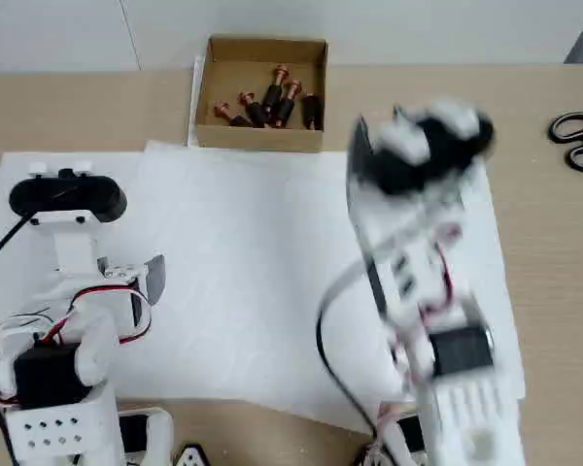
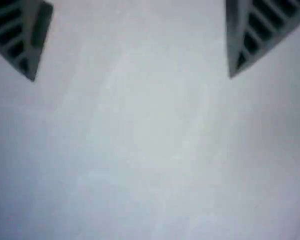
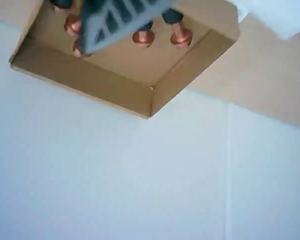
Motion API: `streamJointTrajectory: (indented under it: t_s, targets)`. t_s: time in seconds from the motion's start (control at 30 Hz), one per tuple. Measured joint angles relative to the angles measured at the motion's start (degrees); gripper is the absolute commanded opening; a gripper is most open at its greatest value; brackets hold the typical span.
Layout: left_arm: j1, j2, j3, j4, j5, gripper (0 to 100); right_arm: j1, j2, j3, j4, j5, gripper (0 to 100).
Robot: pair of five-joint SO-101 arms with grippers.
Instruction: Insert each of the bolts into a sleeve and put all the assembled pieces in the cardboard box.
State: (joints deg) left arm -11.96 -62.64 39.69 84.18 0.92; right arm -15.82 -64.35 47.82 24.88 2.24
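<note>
The cardboard box [image 1: 264, 53] stands at the far middle of the table and holds several copper bolts in black sleeves [image 1: 272, 102]. My right gripper [image 1: 361, 160] hangs over the white paper just right of the box's near corner. In the right wrist view that gripper [image 3: 115, 22] overlaps the box [image 3: 90, 80], where copper bolt heads [image 3: 182, 37] lie inside. My left gripper [image 1: 148, 282] sits low at the near left. It stands open [image 2: 132, 75] over bare white paper with nothing between its fingers [image 2: 25, 45].
A large white paper sheet [image 1: 262, 282] covers the table's middle. Black scissors [image 1: 578, 136] lie at the far right on the wooden tabletop [image 1: 544, 243]. Arm bases and cables stand along the near edge.
</note>
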Motion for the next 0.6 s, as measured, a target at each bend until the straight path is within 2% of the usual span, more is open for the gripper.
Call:
streamJointTrajectory:
  t_s: [0.17,0.3,0.6]
  targets:
    - [0.0,-1.8,0.0,-2.2,-3.0,18,0.0,-23.3,9.8,8.6,0.0,13.7]
    - [0.0,-9.3,0.9,-6.4,-6.1,17,0.0,-34.9,16.5,13.1,0.0,13.8]
    - [0.0,-32.2,20.6,-17.1,-6.9,17,3.8,-39.1,29.5,14.2,0.0,13.8]
